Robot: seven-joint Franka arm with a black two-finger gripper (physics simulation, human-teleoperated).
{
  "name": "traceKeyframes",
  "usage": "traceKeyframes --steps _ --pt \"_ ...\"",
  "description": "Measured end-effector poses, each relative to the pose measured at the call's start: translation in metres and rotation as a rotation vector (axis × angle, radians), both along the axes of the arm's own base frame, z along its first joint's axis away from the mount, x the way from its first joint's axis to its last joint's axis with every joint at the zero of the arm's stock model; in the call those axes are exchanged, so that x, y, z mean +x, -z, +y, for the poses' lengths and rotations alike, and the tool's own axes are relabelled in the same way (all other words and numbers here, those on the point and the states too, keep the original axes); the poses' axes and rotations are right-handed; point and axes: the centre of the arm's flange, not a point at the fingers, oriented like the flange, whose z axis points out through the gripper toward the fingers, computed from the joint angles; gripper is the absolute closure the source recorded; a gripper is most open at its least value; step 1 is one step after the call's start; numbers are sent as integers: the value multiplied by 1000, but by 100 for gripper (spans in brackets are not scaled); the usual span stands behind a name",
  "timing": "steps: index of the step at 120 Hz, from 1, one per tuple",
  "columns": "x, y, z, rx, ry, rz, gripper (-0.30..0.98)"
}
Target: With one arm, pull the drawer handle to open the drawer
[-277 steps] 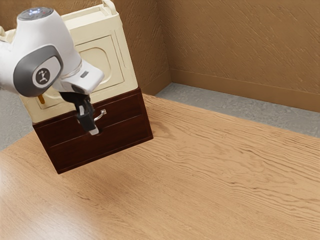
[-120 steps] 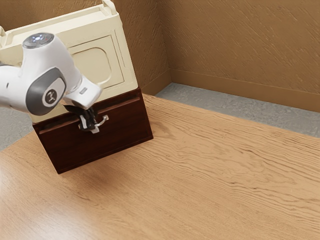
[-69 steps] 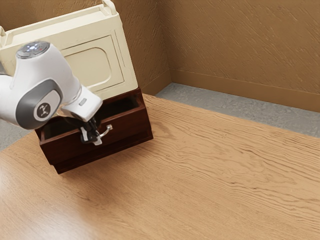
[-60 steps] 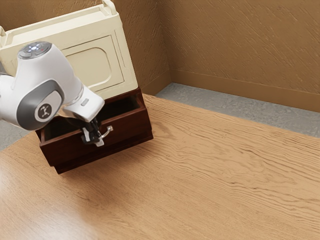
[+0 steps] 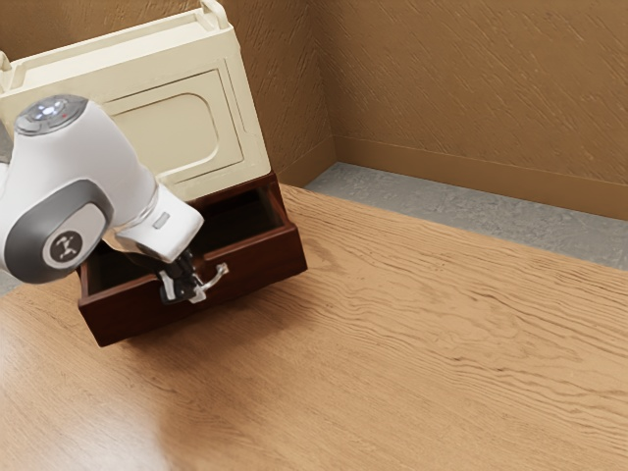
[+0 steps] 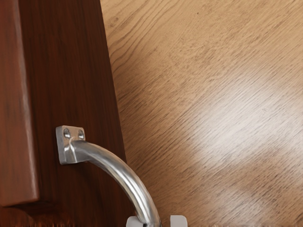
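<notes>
The gripper (image 5: 185, 290) is at the dark brown drawer's front (image 5: 260, 268), with its fingers slightly apart around the silver handle (image 5: 222, 270). The drawer stands partly pulled out, its dark hollow visible behind the front panel. In the wrist view, the curved handle (image 6: 118, 171) runs from its mount on the drawer front (image 6: 71, 85) down between the tips of the gripper (image 6: 156, 221). It lies against the drawer-side fingertip, and a narrow gap separates it from the other.
A cream cabinet body (image 5: 240, 108) rises above and behind the drawer. The wooden table (image 5: 432, 343) spreads in front of it and toward the exterior view's right. Brown walls (image 5: 471, 88) stand beyond.
The drawer has come out of the cabinet base, showing its inside. My hand has moved outward and down in the exterior view together with the handle, from where it stood beside the handle.
</notes>
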Motion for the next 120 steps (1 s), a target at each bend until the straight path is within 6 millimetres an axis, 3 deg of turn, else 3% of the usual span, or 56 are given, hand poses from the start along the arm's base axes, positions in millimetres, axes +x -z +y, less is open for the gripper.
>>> traceKeyframes --steps 42,66,102,110,120 --pt "-9 6 -24 3 0 4 76" --pt "-11 7 -27 -5 -14 3 76" --pt "-12 7 -33 -25 -21 7 57" --pt "-14 2 -35 -26 -17 -3 54" --pt "-19 -20 -45 -20 -1 -40 51"
